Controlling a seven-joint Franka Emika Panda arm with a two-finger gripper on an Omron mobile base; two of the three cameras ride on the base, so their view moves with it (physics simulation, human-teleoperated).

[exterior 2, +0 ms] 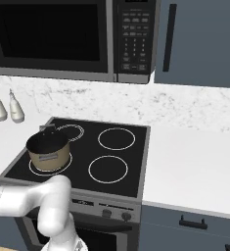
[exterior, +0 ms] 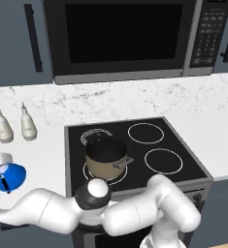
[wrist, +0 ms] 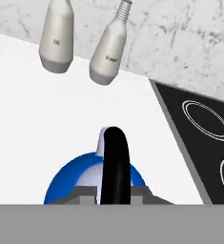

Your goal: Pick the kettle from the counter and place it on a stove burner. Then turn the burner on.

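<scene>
Jaws clamp the kettle's (wrist: 85,178) black handle on the counter (wrist: 61,124).

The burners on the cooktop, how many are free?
3: the back left burner, the back right burner and the front right burner. The pot covers the front left one.

We see the blue kettle (exterior: 12,176) tipped over on the white surface (exterior: 42,160) at the left edge of the frame, its black handle (wrist: 115,167) towards the lower left. The single-ring stove burner (exterior: 163,161) is dark.
</scene>
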